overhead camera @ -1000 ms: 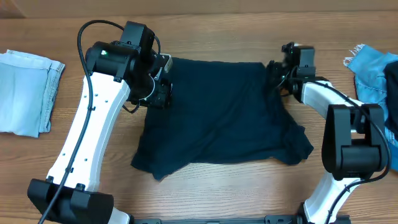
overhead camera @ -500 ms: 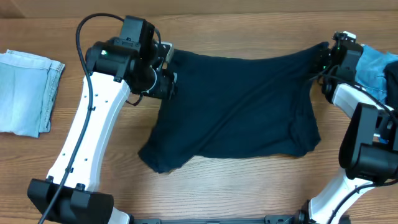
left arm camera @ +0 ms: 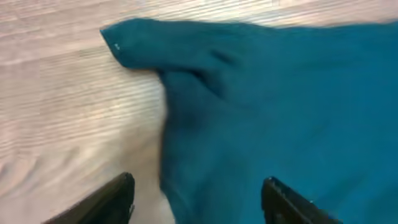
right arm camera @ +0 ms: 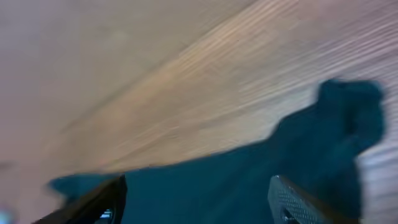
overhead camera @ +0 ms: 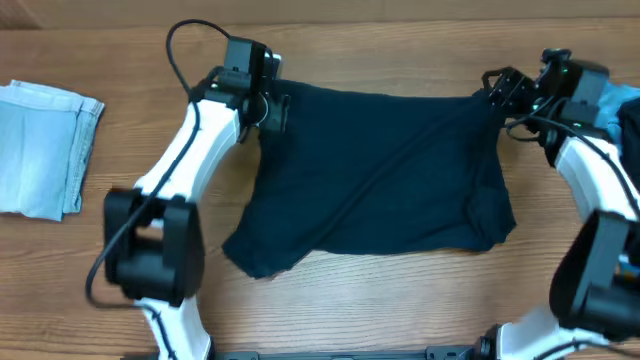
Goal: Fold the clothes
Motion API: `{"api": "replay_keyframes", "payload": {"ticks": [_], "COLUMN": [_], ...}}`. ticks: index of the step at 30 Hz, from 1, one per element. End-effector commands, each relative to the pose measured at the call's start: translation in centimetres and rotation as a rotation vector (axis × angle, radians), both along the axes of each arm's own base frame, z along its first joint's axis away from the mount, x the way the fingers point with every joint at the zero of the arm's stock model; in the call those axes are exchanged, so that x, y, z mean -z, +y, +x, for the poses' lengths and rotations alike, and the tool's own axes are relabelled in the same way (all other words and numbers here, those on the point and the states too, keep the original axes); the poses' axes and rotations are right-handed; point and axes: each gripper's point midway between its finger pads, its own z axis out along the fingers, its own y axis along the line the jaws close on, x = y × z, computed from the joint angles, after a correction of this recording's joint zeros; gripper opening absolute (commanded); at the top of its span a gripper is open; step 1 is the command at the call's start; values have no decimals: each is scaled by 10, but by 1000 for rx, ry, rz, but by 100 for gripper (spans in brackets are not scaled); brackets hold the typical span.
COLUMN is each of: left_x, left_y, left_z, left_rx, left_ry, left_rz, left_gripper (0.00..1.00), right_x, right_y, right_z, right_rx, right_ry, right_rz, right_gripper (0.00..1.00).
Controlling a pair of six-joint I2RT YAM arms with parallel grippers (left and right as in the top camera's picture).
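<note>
- The dark navy garment (overhead camera: pixel 380 180) lies spread out on the wooden desk (overhead camera: pixel 380 310), in the middle between the two arms; its upper edge is nearly straight, and its lower edge is uneven, with a fold at the lower left corner
- The left hand (overhead camera: pixel 270 110) is at the upper left corner of the garment; in the left wrist view its fingers (left arm camera: pixel 118 196) stand well apart and the corner lies flat on the desk (nothing is clamped)
- The right hand (overhead camera: pixel 500 90) is at the upper right corner, also with the fingers apart and holding nothing
- A pale blue piece (overhead camera: pixel 40 150) lies folded at the far left edge, well apart from the garment
- A brighter blue piece (overhead camera: pixel 615 105) lies at the right edge, behind the right arm
</note>
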Motion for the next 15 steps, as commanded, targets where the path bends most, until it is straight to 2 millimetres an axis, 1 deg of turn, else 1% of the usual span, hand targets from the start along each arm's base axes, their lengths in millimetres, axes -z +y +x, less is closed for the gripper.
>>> {"api": "replay_keyframes", "payload": {"ticks": [1,2,4,7,9,10,12,13,14,15], "left_x": [39,43,48,41,35,33,33,36,37,41], "left_y": [23,24,24,20,16,14,6,1,-3,-11], "left_z": [30,38,55,72,80,83,85,82,79,71], "left_rx": [-47,-48,-38,-15,0,7,24,32,40,47], "left_ry": [-36,-57,-109,-186,-230,-247,-251,-234,-217,-171], "left_rz": [29,13,-41,-106,-130,-140,-183,-218,-242,-288], "left_gripper": [78,81,81,82,81,79,70,65,63,59], "right_x": [-30,-29,-22,-14,-14,-14,-13,-13,-13,-12], "right_y": [45,51,67,82,87,88,88,88,88,88], "right_z": [-16,-20,-29,-37,-38,-38,-39,-39,-40,-40], "right_rx": [-138,-155,-206,-263,-273,-276,-276,-276,-276,-275], "right_ry": [-7,9,41,71,76,76,79,82,84,86], "right_rz": [103,103,86,60,61,62,62,63,63,64], "right_gripper": [77,77,77,77,77,77,77,77,77,77]}}
